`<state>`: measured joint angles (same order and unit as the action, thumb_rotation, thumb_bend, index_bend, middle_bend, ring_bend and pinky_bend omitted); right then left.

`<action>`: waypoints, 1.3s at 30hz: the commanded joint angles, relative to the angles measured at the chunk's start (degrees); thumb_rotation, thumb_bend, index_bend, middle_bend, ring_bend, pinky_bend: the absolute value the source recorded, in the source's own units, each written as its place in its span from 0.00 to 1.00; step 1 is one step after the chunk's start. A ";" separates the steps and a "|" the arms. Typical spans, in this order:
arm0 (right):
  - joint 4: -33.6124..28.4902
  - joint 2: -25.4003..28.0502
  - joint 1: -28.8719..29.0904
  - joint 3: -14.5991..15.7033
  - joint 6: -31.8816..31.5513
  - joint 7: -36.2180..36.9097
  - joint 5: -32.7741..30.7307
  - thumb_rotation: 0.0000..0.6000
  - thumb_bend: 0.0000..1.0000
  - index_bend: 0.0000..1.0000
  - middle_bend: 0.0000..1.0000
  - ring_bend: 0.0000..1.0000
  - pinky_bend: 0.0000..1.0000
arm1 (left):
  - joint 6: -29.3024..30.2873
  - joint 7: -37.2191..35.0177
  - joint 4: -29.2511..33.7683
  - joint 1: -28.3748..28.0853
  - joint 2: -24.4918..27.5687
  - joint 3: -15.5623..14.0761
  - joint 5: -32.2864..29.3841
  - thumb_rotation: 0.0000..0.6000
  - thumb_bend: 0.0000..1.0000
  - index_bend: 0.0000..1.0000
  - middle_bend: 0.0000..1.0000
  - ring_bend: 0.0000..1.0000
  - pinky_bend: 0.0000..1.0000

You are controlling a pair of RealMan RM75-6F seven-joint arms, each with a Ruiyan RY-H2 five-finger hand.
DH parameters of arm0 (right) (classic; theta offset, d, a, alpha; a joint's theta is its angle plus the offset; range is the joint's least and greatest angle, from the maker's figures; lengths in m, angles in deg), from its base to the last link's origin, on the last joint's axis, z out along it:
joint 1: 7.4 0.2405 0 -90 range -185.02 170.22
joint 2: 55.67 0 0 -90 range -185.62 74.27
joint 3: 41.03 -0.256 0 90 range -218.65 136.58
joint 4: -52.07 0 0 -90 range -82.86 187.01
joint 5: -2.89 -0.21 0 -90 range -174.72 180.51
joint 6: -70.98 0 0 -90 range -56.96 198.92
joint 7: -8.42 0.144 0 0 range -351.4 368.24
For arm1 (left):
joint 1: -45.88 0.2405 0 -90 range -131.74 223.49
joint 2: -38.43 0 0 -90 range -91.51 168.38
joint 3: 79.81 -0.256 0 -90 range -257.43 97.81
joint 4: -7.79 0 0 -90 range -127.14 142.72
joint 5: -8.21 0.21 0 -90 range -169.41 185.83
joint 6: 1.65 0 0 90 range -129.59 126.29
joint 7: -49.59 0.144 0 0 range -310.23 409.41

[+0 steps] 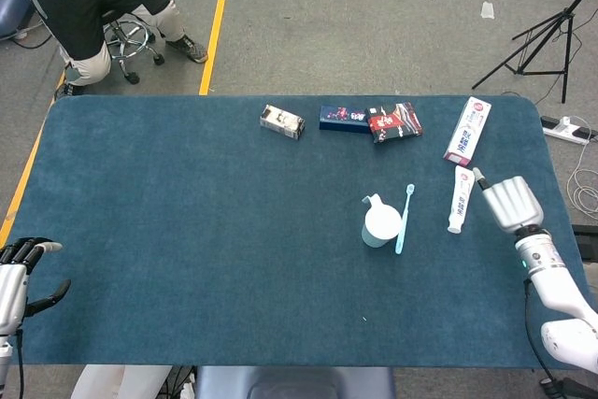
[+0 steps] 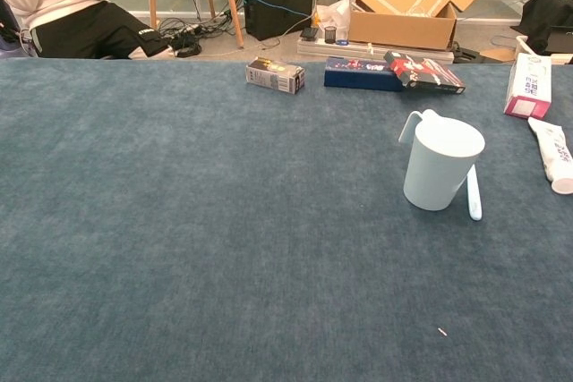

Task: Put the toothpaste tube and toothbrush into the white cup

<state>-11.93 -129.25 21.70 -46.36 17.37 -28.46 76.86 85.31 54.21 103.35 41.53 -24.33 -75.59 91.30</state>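
Note:
The white cup point(image 1: 380, 223) point(image 2: 440, 165) stands upright right of the table's middle, its handle toward the far left. A light blue toothbrush point(image 1: 404, 219) point(image 2: 474, 192) lies flat just right of it. Further right lies the white toothpaste tube point(image 1: 461, 199) point(image 2: 556, 154), cap toward me. My right hand point(image 1: 509, 203) hovers just right of the tube, fingers spread, holding nothing. Off the table's near-left corner, my left hand point(image 1: 19, 272) hangs empty with fingers apart. Neither hand shows in the chest view.
Along the far edge lie a small grey box point(image 1: 282, 121), a dark blue box point(image 1: 344, 118), a red and black box point(image 1: 395, 122) and a toothpaste carton point(image 1: 467, 131). A person sits on a stool point(image 1: 126, 39) beyond the far left corner.

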 commanded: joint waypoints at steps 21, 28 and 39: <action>15.94 -12.51 2.55 2.99 -0.63 2.53 4.65 1.00 0.00 0.05 0.97 0.85 1.00 | 0.53 -0.70 0.50 0.38 0.63 0.10 0.09 1.00 0.22 0.33 0.30 0.21 0.26; 20.45 -15.53 2.47 3.71 -2.54 4.54 6.72 1.00 0.00 0.03 0.97 0.86 1.00 | 0.76 -0.87 0.72 0.54 0.87 0.08 0.23 1.00 0.22 0.33 0.30 0.21 0.26; 28.19 -20.52 2.60 4.32 -4.39 8.54 9.15 1.00 0.00 0.02 0.98 0.86 1.00 | 0.80 -0.93 0.91 0.64 1.05 0.08 0.22 1.00 0.22 0.33 0.30 0.21 0.26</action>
<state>15.64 -149.22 24.23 -42.14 13.22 -20.43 85.66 86.11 53.28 104.26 42.17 -23.28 -75.50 91.52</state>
